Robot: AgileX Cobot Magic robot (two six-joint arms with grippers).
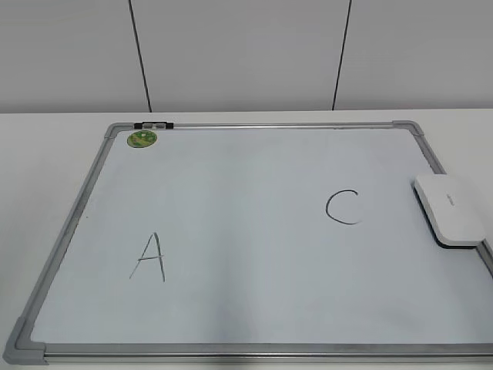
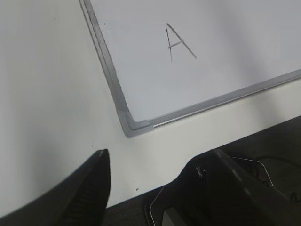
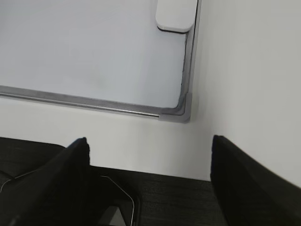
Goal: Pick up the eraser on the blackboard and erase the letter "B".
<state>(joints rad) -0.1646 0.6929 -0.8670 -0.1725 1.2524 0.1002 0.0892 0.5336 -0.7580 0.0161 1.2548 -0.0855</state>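
Note:
The blackboard (image 1: 246,177), a white board with a grey frame, lies flat on the table. The white eraser (image 1: 451,208) rests on its right edge, overhanging the frame; it also shows at the top of the right wrist view (image 3: 176,14). An "A" (image 1: 149,258) and a "C" (image 1: 343,207) are written on the board. No letter "B" shows; the area between them is blank. My left gripper (image 2: 155,160) is open and empty over the table's front edge, near the board's front left corner (image 2: 129,125). My right gripper (image 3: 150,141) is open and empty near the front right corner (image 3: 181,113). Neither gripper shows in the exterior view.
A round green sticker (image 1: 142,139) sits at the board's back left corner, and a small black clip (image 1: 154,124) on the top rail. The white table (image 1: 46,154) surrounds the board. A pale wall stands behind. Dark equipment lies below the table's front edge (image 3: 164,197).

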